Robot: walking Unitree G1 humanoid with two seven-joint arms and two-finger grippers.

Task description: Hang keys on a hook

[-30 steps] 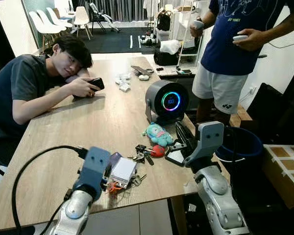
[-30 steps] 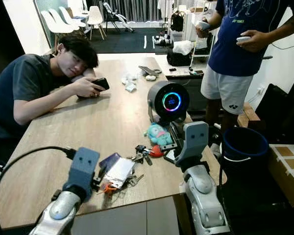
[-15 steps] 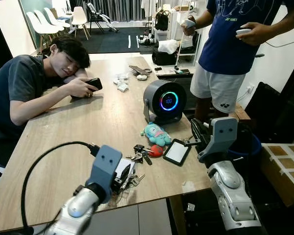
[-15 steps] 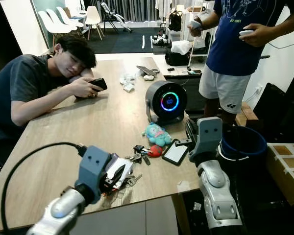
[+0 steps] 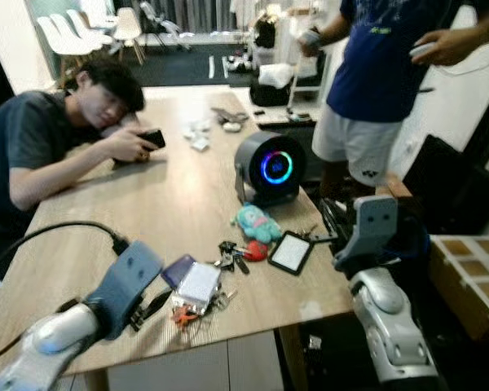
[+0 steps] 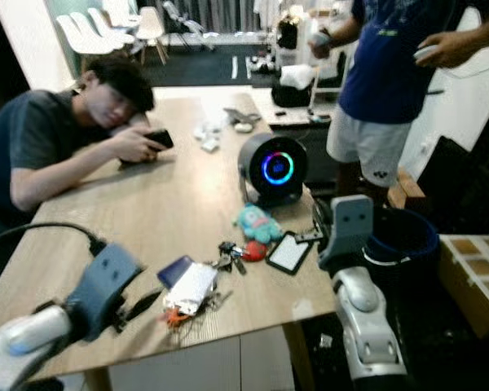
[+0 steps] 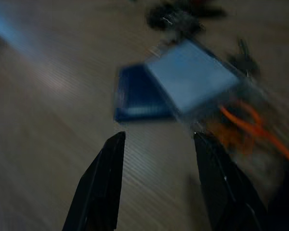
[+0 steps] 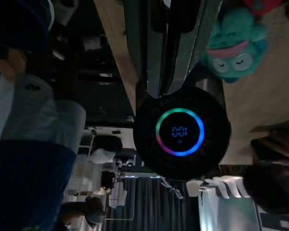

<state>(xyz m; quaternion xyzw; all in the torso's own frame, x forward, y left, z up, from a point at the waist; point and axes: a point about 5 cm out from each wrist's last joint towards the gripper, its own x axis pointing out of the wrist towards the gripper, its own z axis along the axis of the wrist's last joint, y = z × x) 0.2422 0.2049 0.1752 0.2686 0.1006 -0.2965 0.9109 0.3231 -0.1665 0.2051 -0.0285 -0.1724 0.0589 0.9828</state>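
Left eye view: a bunch of dark metal keys (image 5: 231, 256) with a red tag is seen lying on the pale wooden table (image 5: 138, 212), near its front edge.

The left gripper (image 7: 156, 180) is held low over the table with its black fingers spread wide and nothing between them, just short of a clear card sleeve (image 7: 190, 79) with an orange strap that lies over a dark blue card (image 7: 132, 96). The right gripper (image 8: 166, 62) is raised beside the table edge, fingers pressed together, pointed toward a round black speaker with a glowing ring (image 5: 268, 169). A teal plush toy (image 5: 256, 223) and a black-framed tablet (image 5: 289, 252) lie just beside the keys.
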